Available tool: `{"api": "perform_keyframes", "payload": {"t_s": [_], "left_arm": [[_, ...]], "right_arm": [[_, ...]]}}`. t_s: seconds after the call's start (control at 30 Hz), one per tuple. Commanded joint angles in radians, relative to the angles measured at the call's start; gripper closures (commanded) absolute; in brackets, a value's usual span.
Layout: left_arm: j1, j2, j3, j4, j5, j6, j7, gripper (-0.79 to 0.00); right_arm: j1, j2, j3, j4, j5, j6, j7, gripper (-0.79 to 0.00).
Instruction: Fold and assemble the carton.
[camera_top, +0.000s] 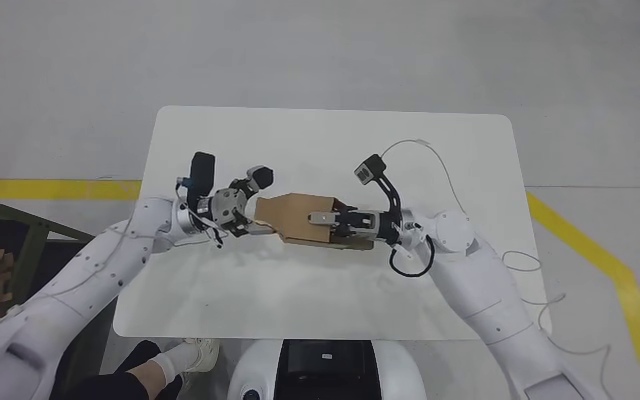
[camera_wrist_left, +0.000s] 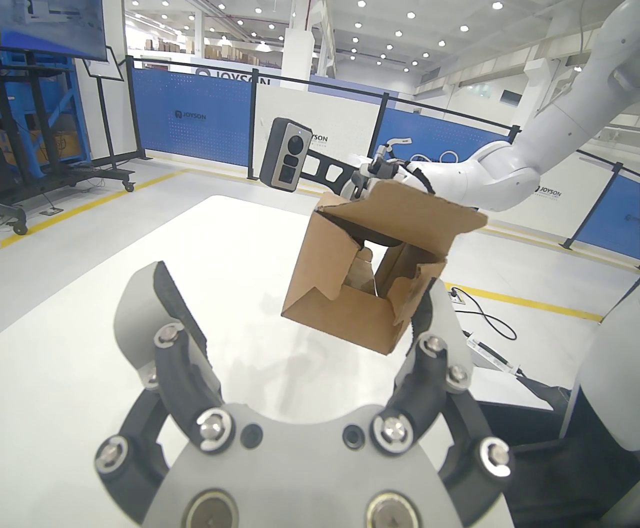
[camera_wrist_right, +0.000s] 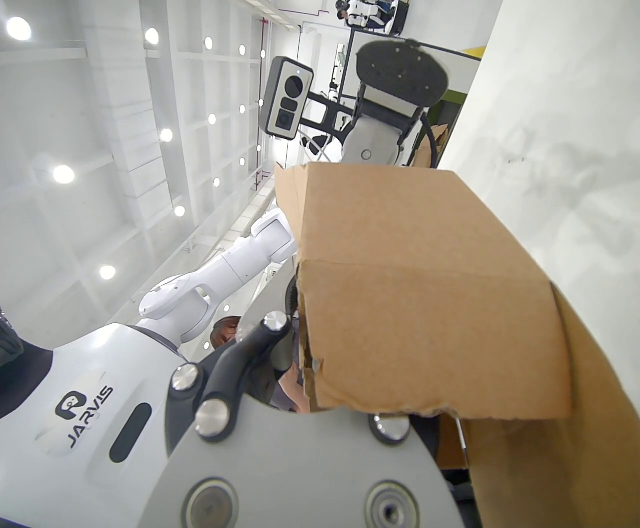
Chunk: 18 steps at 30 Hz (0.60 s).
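The brown carton (camera_top: 300, 213) hangs above the middle of the white table (camera_top: 330, 290), partly opened into a box shape. My right gripper (camera_top: 336, 220) is shut on the carton's wall at its right end, and one pale finger (camera_wrist_left: 361, 264) shows on top of the box. The carton's open end (camera_wrist_left: 360, 270), with loose flaps, faces my left gripper (camera_wrist_left: 297, 287). That gripper is open, its fingers spread wide just left of the carton (camera_wrist_right: 425, 290), and one finger (camera_wrist_left: 432, 312) is close by a ragged flap edge. Its black pad (camera_wrist_right: 402, 72) rises beyond the carton's far end.
A thin white cable (camera_top: 440, 150) loops over the table's far right part. There is bare tabletop in front of and behind the carton. Yellow floor lines (camera_top: 60, 188) run past both sides of the table.
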Motion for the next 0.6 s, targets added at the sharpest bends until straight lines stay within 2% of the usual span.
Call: {"api": "perform_keyframes", "payload": {"t_s": [0.0,0.37,0.57], "left_arm": [[-0.004,-0.005,0.005,0.003,0.001,0.000,0.000,-0.785],[-0.024,-0.023,0.023,0.020,0.033,0.000,0.000,-0.785],[-0.021,-0.024,0.013,0.030,0.028,0.000,0.000,-0.785]], "right_arm": [[-0.001,0.000,-0.001,-0.003,0.000,-0.001,0.002,0.000],[-0.006,-0.001,-0.002,-0.010,-0.004,-0.003,0.006,0.000],[-0.008,-0.002,0.001,-0.005,-0.013,-0.004,-0.004,0.000]]}}
